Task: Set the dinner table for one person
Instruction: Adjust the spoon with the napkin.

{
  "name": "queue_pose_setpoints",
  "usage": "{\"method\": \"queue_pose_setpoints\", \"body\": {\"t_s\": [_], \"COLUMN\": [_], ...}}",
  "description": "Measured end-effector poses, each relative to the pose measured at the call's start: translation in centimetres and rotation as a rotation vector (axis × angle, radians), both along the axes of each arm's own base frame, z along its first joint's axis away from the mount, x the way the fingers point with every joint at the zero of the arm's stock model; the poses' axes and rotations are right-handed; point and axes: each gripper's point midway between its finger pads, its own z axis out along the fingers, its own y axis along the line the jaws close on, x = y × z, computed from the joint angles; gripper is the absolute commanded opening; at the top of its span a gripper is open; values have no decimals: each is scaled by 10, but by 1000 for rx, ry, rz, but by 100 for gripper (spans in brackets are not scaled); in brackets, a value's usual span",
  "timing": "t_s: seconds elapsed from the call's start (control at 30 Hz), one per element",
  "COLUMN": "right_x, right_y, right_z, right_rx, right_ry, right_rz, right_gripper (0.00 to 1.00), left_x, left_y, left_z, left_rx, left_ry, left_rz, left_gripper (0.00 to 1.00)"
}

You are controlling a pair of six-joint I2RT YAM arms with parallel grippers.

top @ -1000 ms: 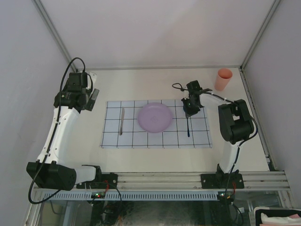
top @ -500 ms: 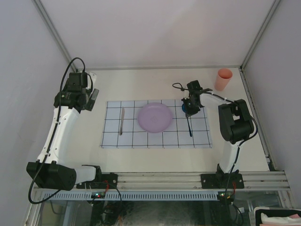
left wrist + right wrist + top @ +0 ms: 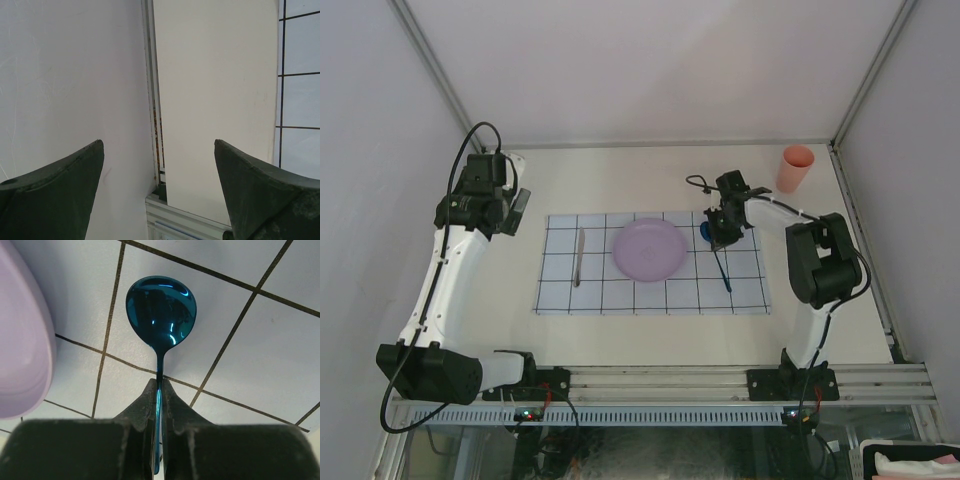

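Right end effector [image 3: 159,385] pinches the blue spoon [image 3: 161,310] by its handle, low over the cloth [image 3: 235,355], just right of the plate [image 3: 25,340]. Best to lay it straight alongside the plate before letting go. Left end effector [image 3: 159,145] gapes wide and empty at the desk [image 3: 210,100] edge. Far right stands the cup [image 3: 795,168].
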Motion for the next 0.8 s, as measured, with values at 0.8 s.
{"method": "queue_pose_setpoints", "body": {"t_s": [0.8], "right_x": [-63], "right_y": [22], "right_z": [18], "right_rx": [66], "right_ry": [123], "right_rz": [-123], "right_gripper": [0], "left_x": [-1], "left_y": [-1], "left_z": [0], "left_rx": [-7], "left_ry": [2], "left_rz": [-6], "left_gripper": [95]}}
